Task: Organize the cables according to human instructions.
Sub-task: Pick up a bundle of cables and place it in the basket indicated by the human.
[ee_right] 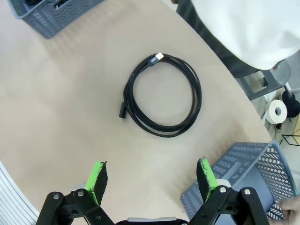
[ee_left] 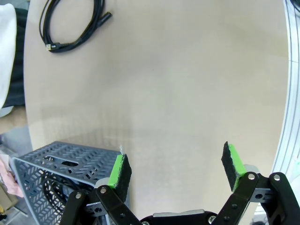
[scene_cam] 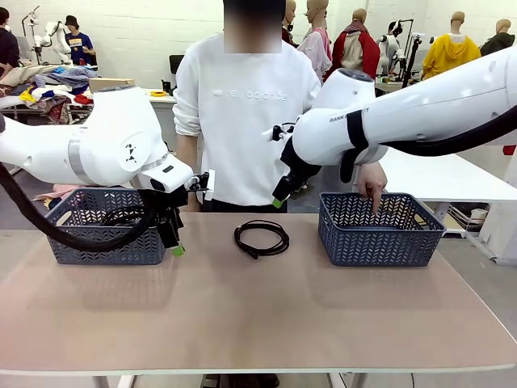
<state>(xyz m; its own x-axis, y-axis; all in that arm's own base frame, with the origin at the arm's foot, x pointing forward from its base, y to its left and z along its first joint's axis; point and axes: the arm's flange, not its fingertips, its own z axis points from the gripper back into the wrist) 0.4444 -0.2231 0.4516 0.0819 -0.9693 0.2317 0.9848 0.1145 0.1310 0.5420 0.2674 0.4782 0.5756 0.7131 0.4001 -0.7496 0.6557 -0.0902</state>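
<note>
One coiled black cable lies on the table between the two baskets, and the right wrist view shows it flat with one plug at the top and the other on the left side. My right gripper hangs open above and to the right of it, with nothing between its green pads. At the right end of the left basket, well above the table, my left gripper stands open and empty. More black cables lie inside that basket. The left wrist view catches the loose cable far off at its top left.
A person in a white shirt stands at the far side. One hand points a finger down into the right grey basket. The left basket's corner sits beside my left fingers. Bare tabletop stretches across the front.
</note>
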